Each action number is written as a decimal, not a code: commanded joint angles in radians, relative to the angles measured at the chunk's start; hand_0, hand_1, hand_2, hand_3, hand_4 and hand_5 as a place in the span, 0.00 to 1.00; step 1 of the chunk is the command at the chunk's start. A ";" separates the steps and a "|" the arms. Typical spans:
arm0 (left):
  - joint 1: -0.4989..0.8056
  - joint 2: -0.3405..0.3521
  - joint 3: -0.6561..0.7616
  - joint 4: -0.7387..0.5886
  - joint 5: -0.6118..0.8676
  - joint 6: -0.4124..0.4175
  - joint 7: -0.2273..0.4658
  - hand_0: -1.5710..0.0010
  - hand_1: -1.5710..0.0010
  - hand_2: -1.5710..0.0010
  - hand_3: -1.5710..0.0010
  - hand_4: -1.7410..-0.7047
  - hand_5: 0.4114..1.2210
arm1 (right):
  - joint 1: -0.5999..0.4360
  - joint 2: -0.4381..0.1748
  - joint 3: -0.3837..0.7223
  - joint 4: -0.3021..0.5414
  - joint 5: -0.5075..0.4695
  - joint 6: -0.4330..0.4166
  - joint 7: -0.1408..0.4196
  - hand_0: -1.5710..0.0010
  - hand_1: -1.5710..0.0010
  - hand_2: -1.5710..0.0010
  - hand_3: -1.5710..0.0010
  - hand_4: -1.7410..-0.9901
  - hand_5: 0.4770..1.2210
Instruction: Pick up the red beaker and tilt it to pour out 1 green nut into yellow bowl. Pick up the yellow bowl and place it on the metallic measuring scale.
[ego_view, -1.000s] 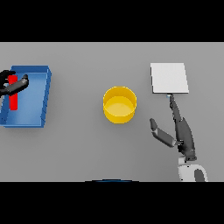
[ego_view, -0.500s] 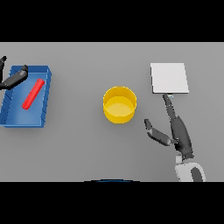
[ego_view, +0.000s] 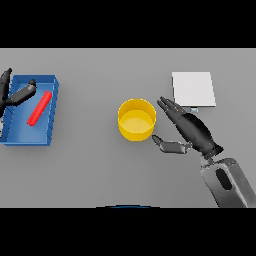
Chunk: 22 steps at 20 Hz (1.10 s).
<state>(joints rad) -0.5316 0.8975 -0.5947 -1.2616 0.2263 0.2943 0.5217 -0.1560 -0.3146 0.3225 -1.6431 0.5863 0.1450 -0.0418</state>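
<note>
Right hand (ego_view: 192, 129) has slid in beside the round yellow bowl (ego_view: 136, 118), fingers spread. Red cylindrical beaker (ego_view: 40, 107) lies in the blue tray (ego_view: 52, 116); left hand (ego_view: 15, 95) is loose-fingered at its edge.

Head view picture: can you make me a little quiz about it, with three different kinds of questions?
1. True or false: the red beaker lies tipped over inside the blue tray.
2. Which hand is beside the round yellow bowl? A) left B) right
3. Fill in: the flat metallic measuring scale has ____ on it.

Key: 1 true. 2 B, the right hand, fingers open; the left hand is by the tray. 3 nothing.
</note>
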 joint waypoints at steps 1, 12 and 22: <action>-0.005 0.001 0.000 -0.001 -0.001 0.000 0.005 1.00 1.00 1.00 1.00 0.91 0.37 | -0.031 -0.022 0.019 0.016 0.031 0.019 -0.001 1.00 1.00 1.00 1.00 0.62 0.26; -0.012 0.002 0.002 0.006 0.004 -0.011 -0.014 1.00 1.00 1.00 1.00 0.91 0.38 | -0.315 -0.064 0.184 0.219 0.152 0.204 -0.078 1.00 1.00 1.00 1.00 0.63 0.28; -0.029 0.010 0.008 0.030 0.006 -0.034 -0.020 1.00 1.00 1.00 1.00 0.91 0.40 | -0.417 -0.021 0.271 0.392 0.184 0.286 -0.121 1.00 1.00 1.00 1.00 0.61 0.26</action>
<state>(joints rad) -0.5611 0.9079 -0.5863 -1.2314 0.2317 0.2607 0.5028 -0.5721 -0.3351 0.5939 -1.2510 0.7708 0.4308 -0.1610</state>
